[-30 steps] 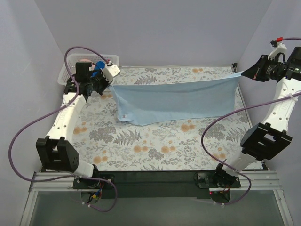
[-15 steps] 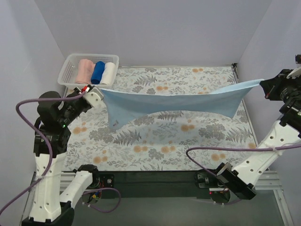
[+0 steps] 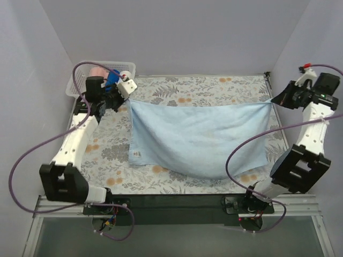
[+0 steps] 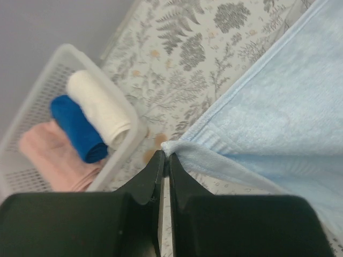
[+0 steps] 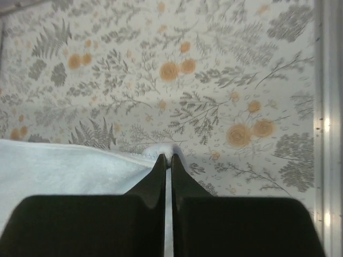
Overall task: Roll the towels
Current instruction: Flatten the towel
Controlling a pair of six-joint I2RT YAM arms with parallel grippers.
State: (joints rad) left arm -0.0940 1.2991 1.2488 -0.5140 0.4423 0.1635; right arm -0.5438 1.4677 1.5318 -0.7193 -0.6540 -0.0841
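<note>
While gripping the light-blue towel point(image 3: 198, 134) by its far corners in the tightly closed left hand point(image 4: 164, 156) and right hand point(image 5: 166, 158), holds it spread over the bench point(image 3: 187, 85). Seems about halfway: pink towel point(image 4: 45, 155) already rolled in the basket point(image 4: 32, 99); rolling this one yet to start.

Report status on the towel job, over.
Both shut: left gripper on far left corner of light blue towel, right gripper on far right corner. Towel spread open, not yet rolled. Nothing blocking; basket of rolls beside left gripper, off the towel.
</note>
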